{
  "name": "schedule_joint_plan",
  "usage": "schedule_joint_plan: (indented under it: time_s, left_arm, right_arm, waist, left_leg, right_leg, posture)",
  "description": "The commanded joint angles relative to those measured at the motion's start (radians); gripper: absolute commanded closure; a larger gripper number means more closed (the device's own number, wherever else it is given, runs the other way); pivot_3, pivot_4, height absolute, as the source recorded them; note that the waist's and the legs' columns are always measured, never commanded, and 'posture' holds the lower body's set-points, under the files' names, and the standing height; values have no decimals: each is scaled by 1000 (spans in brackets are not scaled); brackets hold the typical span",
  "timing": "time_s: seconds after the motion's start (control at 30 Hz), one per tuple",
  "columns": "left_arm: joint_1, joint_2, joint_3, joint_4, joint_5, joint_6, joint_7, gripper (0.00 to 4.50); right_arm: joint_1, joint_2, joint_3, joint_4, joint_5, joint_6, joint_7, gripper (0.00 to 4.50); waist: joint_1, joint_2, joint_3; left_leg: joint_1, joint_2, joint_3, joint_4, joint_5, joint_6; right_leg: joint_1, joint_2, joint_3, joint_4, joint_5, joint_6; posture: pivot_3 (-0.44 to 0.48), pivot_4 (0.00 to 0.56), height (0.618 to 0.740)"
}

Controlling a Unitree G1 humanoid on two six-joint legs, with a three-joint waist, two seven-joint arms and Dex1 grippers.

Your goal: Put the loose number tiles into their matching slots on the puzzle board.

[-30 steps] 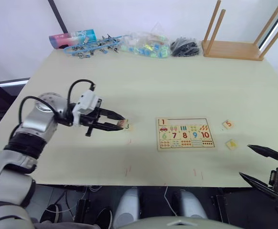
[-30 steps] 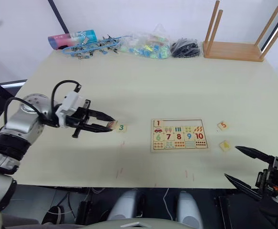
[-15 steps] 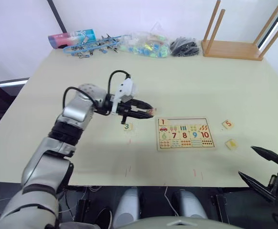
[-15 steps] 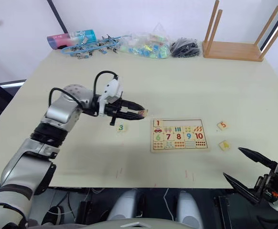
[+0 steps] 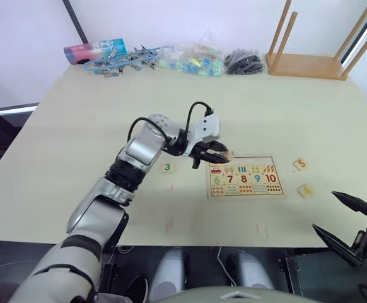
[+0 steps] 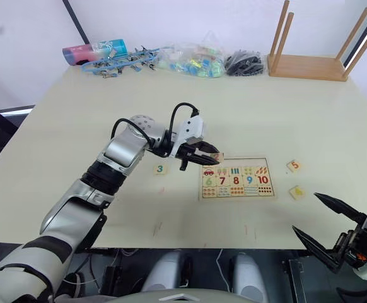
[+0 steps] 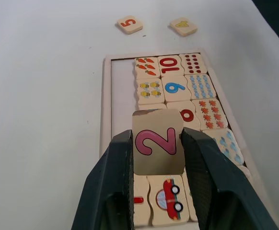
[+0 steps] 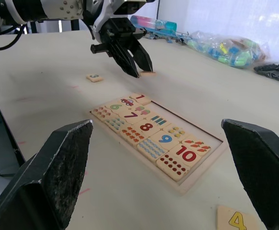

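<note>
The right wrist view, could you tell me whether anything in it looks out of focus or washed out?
Right wrist view: the right gripper's fingers loom dark and soft-edged up close, the window behind glares white, while the puzzle board reads sharply. Left wrist view: the 2 tile is crisp.

The puzzle board (image 7: pixel 107 105) runs off the left wrist view's edge — its 1 tile (image 7: pixel 138 200) sits half behind a finger (image 7: pixel 111 182), and the 8 tile (image 7: pixel 187 115) behind the held 2 tile (image 7: pixel 157 143).

Head eyes overlook table; wrists, seemingly low, share puzzle board (image 7: pixel 108 100).
</note>
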Motion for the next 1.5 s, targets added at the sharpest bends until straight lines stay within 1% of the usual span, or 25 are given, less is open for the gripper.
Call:
schedule_joint_plan:
  time_s: [0.03,0.07,0.13,0.2,0.37,0.47,0.97,1.5]
  left_arm:
    - [-37,-30,-19,24,62,-17,29,3537]
    - [-42,-39,-25,35,77,-19,31,3537]
    - [-74,-78,-51,85,134,-10,74,3537]
    - [-94,-112,-57,123,163,-12,99,3537]
    - [-115,-148,-62,180,196,-5,84,3537]
    - [-123,-156,-62,195,202,11,69,3537]
    - [-149,-180,-54,283,238,-62,65,3537]
    - [-134,-185,-58,303,266,-99,60,3537]
  right_arm:
    - [3,1,-10,-31,7,-18,-13,0]
    - [3,2,-9,-31,7,-18,-14,0]
    - [-3,4,-6,-25,4,-22,-17,0]
    - [-7,6,-2,-21,2,-24,-20,0]
    - [-6,7,8,-31,-2,-29,-27,0]
    - [0,8,1,-29,-1,-35,-27,0]
    - [26,16,-4,-17,-3,-66,-22,0]
    - [31,6,-18,11,4,-81,-7,0]
  waist:
    - [0,0,0]
    - [0,0,0]
    - [2,0,0]
    - [2,0,0]
    - [-2,0,0]
    - [-1,0,0]
    - [0,0,0]
    - [0,0,0]
  left_leg:
    - [0,0,0,0,0,0]
    - [0,0,0,0,0,0]
    - [0,0,0,0,0,0]
    - [-1,-2,-1,0,0,0]
    - [-1,-2,-2,1,0,0]
    - [-1,-2,-2,1,0,0]
    - [-1,-2,-2,1,0,0]
    - [-2,-2,-2,1,0,0]
  right_leg:
    - [0,0,0,0,0,0]
    - [0,0,0,0,0,0]
    - [0,0,0,0,0,0]
    - [0,0,1,0,0,0]
    - [0,0,2,-1,0,1]
    - [0,1,3,-1,0,1]
    - [0,1,3,-1,0,1]
    - [0,1,3,-1,0,1]
  posture:
    - [0,150,737]
    - [0,150,737]
    - [0,150,737]
    - [0,150,737]
    - [0,150,737]
    - [0,150,737]
    - [0,150,737]
    - [0,150,737]
